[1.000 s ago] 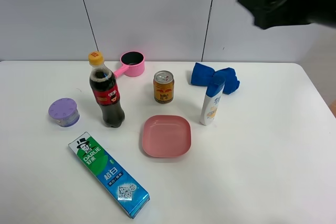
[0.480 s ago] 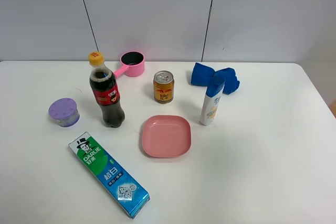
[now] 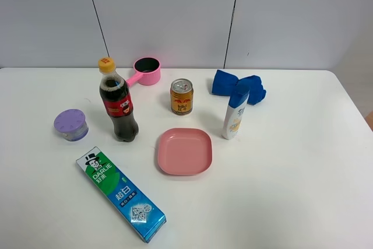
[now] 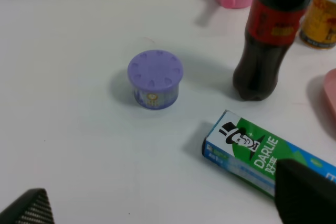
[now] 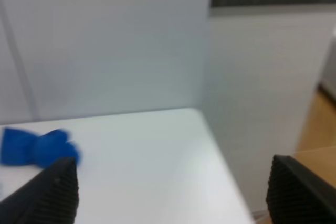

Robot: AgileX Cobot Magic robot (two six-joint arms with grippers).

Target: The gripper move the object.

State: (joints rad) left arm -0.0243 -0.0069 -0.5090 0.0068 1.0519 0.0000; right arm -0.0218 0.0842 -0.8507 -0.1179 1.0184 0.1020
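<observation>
The cola bottle [image 3: 118,106], with dark drink, red label and yellow cap, stands upright on the white table [image 3: 291,173], left of centre. It also shows in the left wrist view [image 4: 268,40], with its top cut off. Neither gripper shows in the exterior high view. In the left wrist view, my left gripper [image 4: 163,198] is open and empty, above the table and short of the bottle. In the right wrist view, my right gripper [image 5: 176,192] is open and empty, looking past the table's far right corner, away from the bottle.
Around the bottle stand a purple round container [image 3: 71,125], a toothpaste box [image 3: 120,193], a pink plate [image 3: 184,151], a gold-red can [image 3: 181,96], a pink cup [image 3: 146,71], a white-blue squeeze bottle [image 3: 235,112] and a blue cloth [image 3: 236,87].
One second ago my right arm showed at the top right of the exterior high view. It has since moved out of view. Nothing on the table has moved.
</observation>
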